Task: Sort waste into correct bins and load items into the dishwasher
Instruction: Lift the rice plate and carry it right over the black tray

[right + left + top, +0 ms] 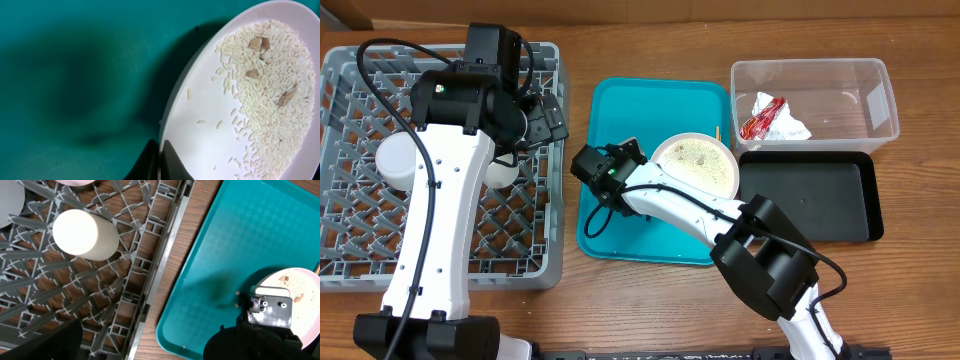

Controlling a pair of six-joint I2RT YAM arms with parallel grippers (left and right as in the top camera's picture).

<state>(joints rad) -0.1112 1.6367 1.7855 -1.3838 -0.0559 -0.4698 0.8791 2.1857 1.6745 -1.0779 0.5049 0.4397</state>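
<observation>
Rice-strewn white plate [240, 100], frame right: rigid, slick, breakable; right gripper [161, 157] seemingly pinches its lower-left rim; keep level.

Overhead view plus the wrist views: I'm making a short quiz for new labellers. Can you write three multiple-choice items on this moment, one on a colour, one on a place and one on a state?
1. The tray under the plate is:
A. black
B. teal
C. red

2. The red wrapper lies:
A. in the clear tub
B. on the plate
C. on the tray

3. The right claw is:
A. wide open
B. shut on the plate's rim
C. shut on the wrapper

Key:
1 B: teal surface shows all around the plate.
2 A: it sits inside the tub's walls, beside the tissue.
3 B: the right wrist view shows its fingers pinching the rim.
</observation>
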